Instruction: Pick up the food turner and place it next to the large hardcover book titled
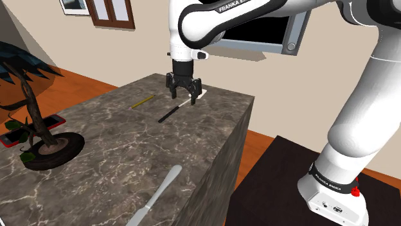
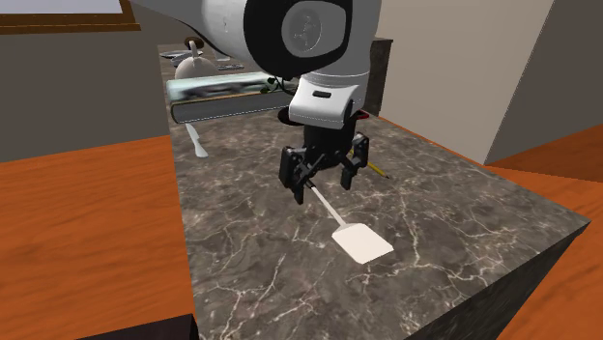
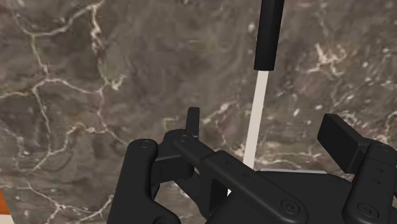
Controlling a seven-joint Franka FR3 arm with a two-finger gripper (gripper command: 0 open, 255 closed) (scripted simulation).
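The food turner lies flat on the dark marble table (image 1: 115, 147), with a white blade (image 2: 363, 241), a thin white shaft (image 3: 257, 114) and a black handle (image 1: 168, 114). My black gripper (image 2: 324, 179) hangs open just over the shaft, one finger on each side, and neither finger touches it. In the wrist view the shaft runs between the fingertips (image 3: 193, 121) toward the handle (image 3: 268, 35). The gripper (image 1: 183, 90) stands near the table's far end in the shoulder view. A thick, flat, book-like slab (image 2: 227, 97) with a greenish cover lies beyond the gripper in the second exterior view.
A yellow pencil (image 1: 142, 101) lies near the turner. A dark potted plant (image 1: 45, 144) stands at the shoulder view's left, with red-edged flat items (image 1: 32, 127) behind it. A pale knife-like utensil (image 1: 157, 196) lies near the table's front edge. The robot's stand (image 1: 302, 192) is at lower right.
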